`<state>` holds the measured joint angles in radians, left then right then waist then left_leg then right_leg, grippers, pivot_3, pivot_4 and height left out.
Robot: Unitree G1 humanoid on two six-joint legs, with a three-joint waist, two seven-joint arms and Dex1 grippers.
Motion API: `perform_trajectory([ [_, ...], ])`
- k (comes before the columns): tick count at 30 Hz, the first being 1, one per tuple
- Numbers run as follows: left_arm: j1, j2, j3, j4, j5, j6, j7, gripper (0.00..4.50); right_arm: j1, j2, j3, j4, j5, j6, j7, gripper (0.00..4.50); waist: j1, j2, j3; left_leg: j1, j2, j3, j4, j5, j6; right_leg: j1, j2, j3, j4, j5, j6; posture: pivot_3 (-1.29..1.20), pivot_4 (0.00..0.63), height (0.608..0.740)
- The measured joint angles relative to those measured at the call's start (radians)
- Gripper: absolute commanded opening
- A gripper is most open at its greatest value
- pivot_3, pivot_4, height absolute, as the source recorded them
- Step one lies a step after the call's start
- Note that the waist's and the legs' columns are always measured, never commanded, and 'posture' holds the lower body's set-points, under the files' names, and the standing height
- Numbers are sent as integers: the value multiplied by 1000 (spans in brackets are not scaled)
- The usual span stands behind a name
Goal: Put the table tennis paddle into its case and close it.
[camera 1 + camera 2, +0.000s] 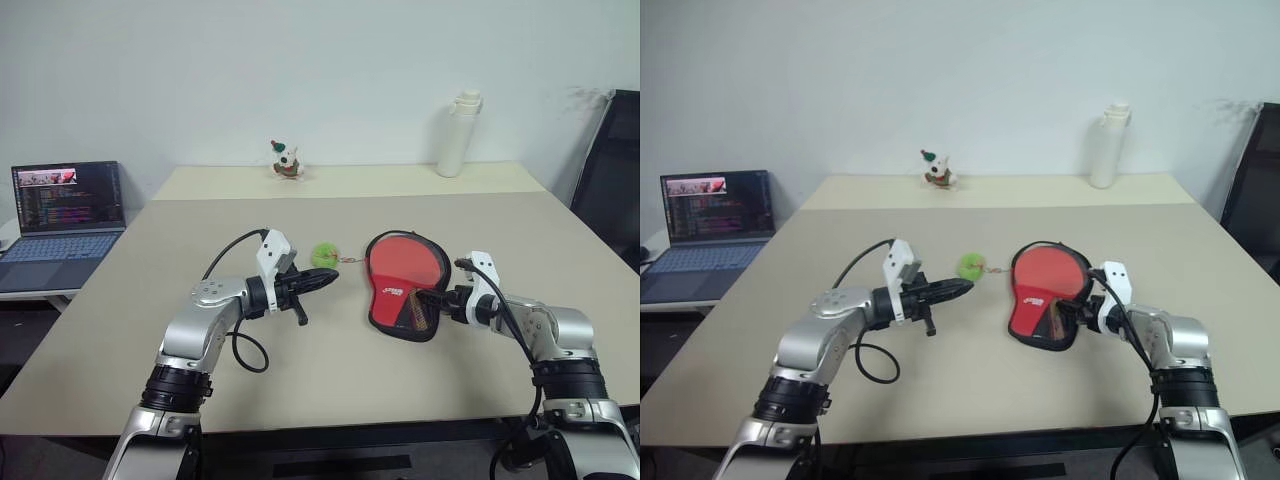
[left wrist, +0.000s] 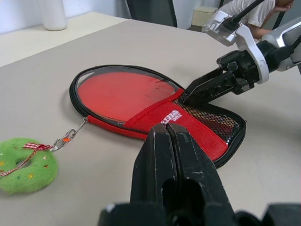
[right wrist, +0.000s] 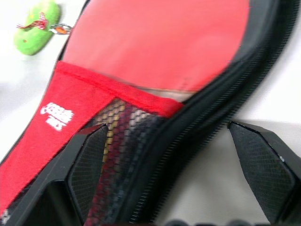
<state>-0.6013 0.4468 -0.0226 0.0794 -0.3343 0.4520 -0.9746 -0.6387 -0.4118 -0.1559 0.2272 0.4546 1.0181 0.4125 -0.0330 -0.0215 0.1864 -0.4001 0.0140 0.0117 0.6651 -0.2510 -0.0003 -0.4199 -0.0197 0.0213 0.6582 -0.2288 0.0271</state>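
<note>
Paddle (image 1: 405, 260) lay inside the open case (image 1: 400, 310) mid-table, handle hidden under red fabric and mesh; right gripper (image 3: 164, 155) fingers spread astride the case's edge; left gripper (image 1: 322, 281) closed, empty, near the green tag (image 1: 324, 256).

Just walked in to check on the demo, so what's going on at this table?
The robot is packing a paddle into its case on the table. The paddle lies in the unzipped case, its red face showing. The right pincer is open, one finger over the mesh and the other outside the zipper edge. The left pincer is shut and holds nothing, pointing toward the case.
</note>
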Motion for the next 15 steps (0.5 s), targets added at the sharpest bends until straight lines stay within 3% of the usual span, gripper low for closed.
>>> perform_trajectory([
  [7,35,44,-2,-12,-12,0,-40,0,-12,23,0,35,-2,-1,4,887,-2,0,0,1,0,1,0,0,0,0,0,1,1,0,-1,0,150,740],
  [10,58,61,-2,-24,-20,1,-56,0,-22,26,1,46,-2,0,14,157,-2,0,0,1,0,1,0,0,0,0,0,1,1,0,-1,0,150,740],
  [15,111,115,-2,-87,-45,24,-91,0,-24,25,28,17,0,49,55,74,-5,0,0,1,1,0,-1,0,0,-1,0,1,1,-1,-1,0,150,740],
])
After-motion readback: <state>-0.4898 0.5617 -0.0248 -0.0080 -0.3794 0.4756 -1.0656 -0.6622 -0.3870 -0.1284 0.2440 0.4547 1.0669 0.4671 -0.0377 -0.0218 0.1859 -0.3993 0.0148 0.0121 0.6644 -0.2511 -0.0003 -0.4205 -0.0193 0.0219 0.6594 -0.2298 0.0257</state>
